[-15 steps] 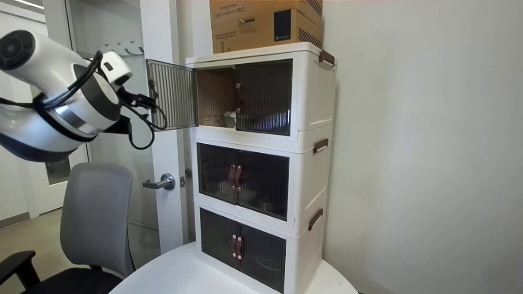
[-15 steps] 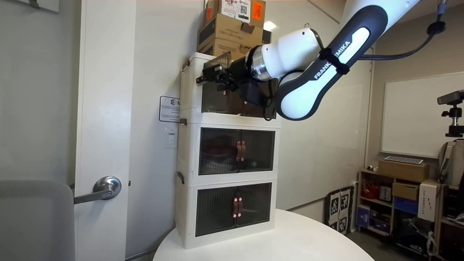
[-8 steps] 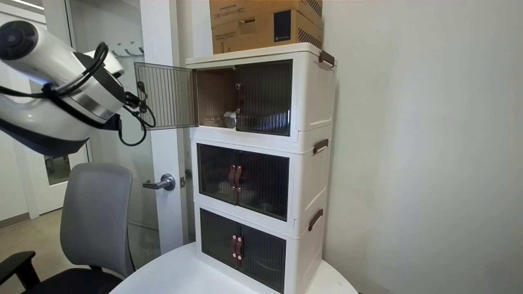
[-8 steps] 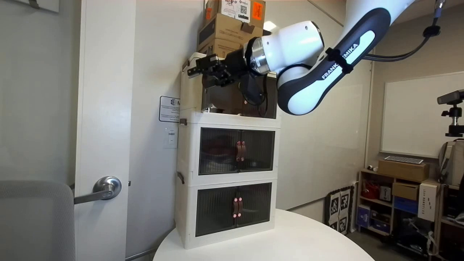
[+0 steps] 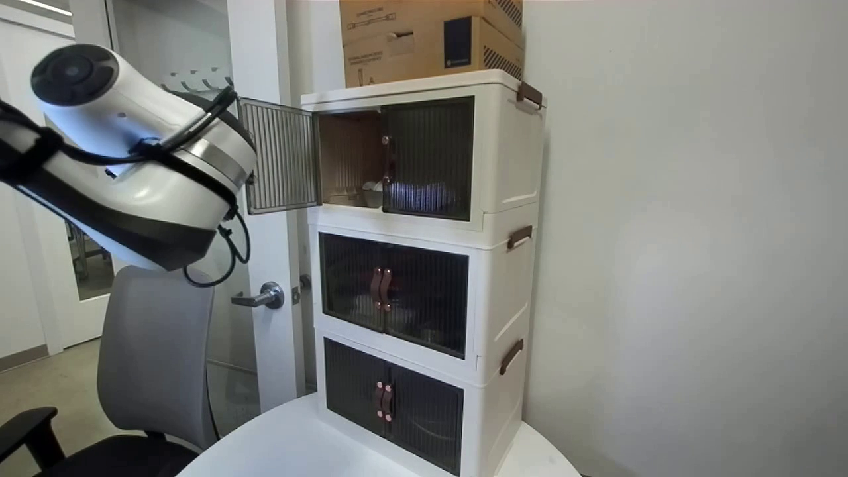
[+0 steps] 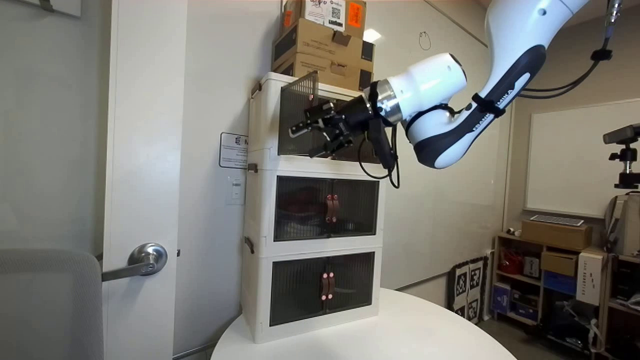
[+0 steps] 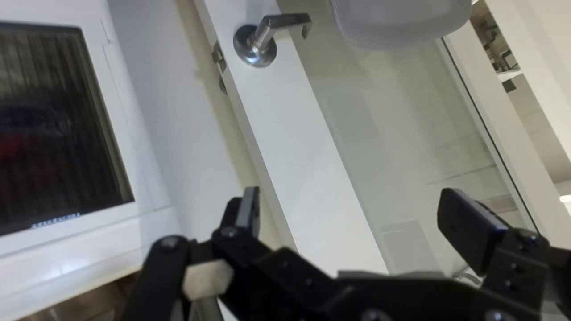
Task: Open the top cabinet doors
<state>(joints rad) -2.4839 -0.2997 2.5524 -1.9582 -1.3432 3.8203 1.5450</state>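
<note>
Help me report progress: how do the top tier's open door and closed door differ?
Pose: the open door stands swung outward; the closed door sits flush. Look: the open door appears paler grey, the closed door nearly black. Both are translucent panels with vertical ribs.

Top cabinet doors (image 5: pixel 434 132): left panel (image 5: pixel 285 156) stands open, right panel (image 5: pixel 430 159) closed; white cabinet (image 5: pixel 511 156) upright on the white worktop (image 5: pixel 285 437).

The top cabinet doors (image 5: pixel 429 152) look like glossy ribbed plastic; the cabinet (image 5: pixel 511 156) is smooth plastic; the bench (image 6: pixel 425 335) is smooth. The door lever (image 6: pixel 131 270) is satin metal; the boxes (image 6: pixel 320 45) are matt cardboard; the chair back (image 5: pixel 156 348) is cloth mesh.
</note>
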